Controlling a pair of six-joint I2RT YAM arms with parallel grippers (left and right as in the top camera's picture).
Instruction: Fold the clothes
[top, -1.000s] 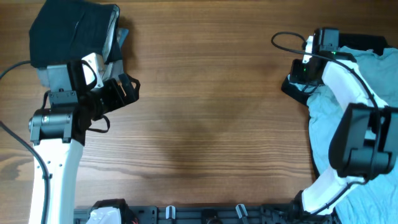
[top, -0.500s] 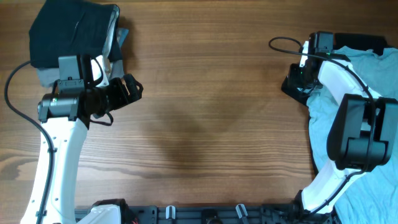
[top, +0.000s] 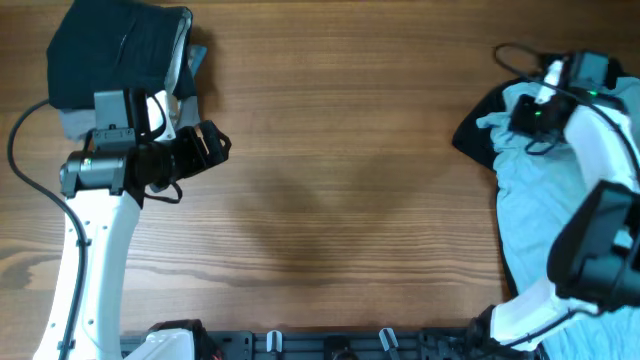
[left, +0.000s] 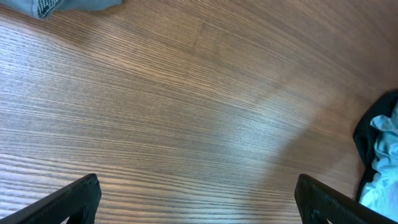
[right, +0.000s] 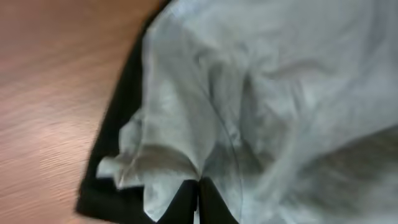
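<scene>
The pale blue t-shirt (top: 530, 200) lies crumpled at the right edge of the table (top: 340, 150), spreading from the far right corner down towards the near side, with its wrinkled left hem lying over a black garment (top: 468, 135) that shows from beneath it. The right claw (top: 522, 118) sits at the far left part of that heap. In the right wrist view the right claw (right: 199, 190) is clenched, its two dark fingers pressed together on a fold of the t-shirt (right: 280, 93), and the cloth runs up from the pinch in soft creases. A strip of the black garment (right: 118, 124) borders the shirt on the left, against bare wood. The left claw (top: 212, 148) is over the left side of the table, well apart from the shirt, and points right. In the left wrist view the left claw (left: 198, 190) is released, its fingers spread wide to the two lower corners with only wood grain between them. The t-shirt (left: 382, 180) and the black garment (left: 370, 134) show at the right edge of that view. A stack of folded dark garments (top: 110, 50) lies in the far left corner, just beyond the left arm.
</scene>
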